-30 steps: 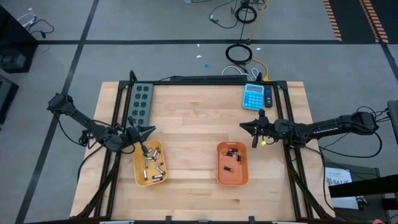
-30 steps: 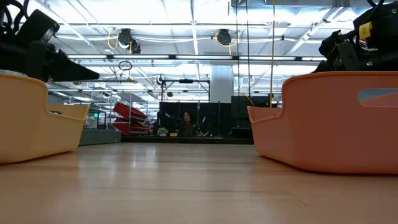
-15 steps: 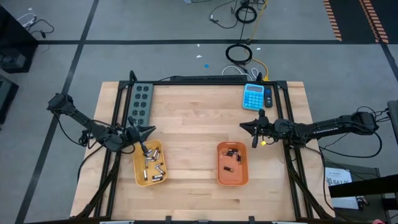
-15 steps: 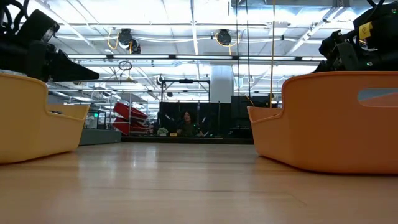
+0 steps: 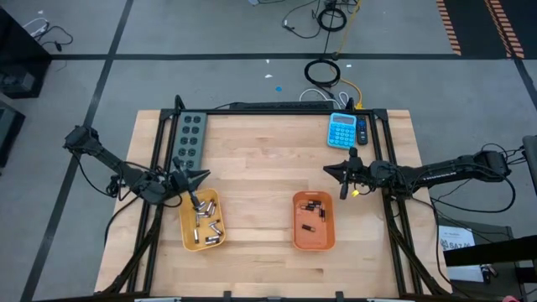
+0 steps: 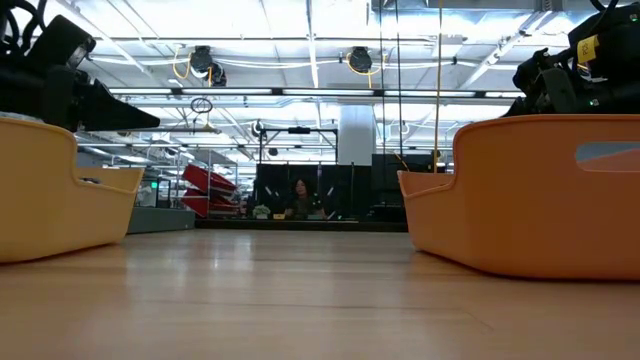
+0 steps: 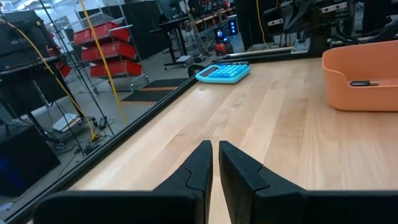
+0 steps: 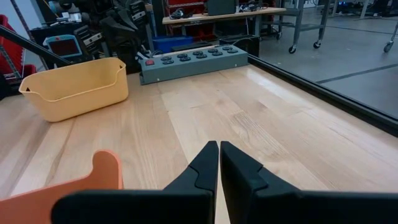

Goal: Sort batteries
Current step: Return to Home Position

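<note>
The sorting looks done: the silvery batteries (image 5: pixel 206 223) lie in the yellow bin (image 5: pixel 185 225), the dark batteries (image 5: pixel 314 207) lie in the orange bin (image 5: pixel 295 228), and I can make out no loose cell on the bare surface (image 5: pixel 256 168). What is left to go wrong lies mostly with the left tool (image 5: pixel 205 177). It is narrowed to a thin slit and holds nothing, and it hangs just beside the yellow bin's far rim. If that arm dipped or swung toward the bin while pulling back, it could clip the light rim, shove or tip the bin, and scatter sorted cells. The right tool (image 5: pixel 328 170) is equally narrow and empty. It sits near the orange bin's far corner but apart from it, so the same risk is smaller there.
</note>
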